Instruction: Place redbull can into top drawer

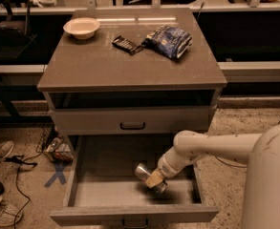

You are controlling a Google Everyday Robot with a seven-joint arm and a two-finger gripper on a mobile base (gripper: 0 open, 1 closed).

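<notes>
The redbull can is a shiny silver can lying on its side, its round end facing left. My gripper is opening and lets it go low inside the open drawer, right of centre, at or just above the pale floor. The white arm reaches in from the right over the drawer's right wall. The can's middle is hidden by the gripper. The drawer is pulled out wide, with its front wall nearest the camera.
A shut shallow drawer front with a black loop handle sits above the open drawer. On the cabinet top are a white bowl, a black-wrapped snack bar and a blue-and-white snack bag. Cables, shoes and blue tape lie on the floor at left.
</notes>
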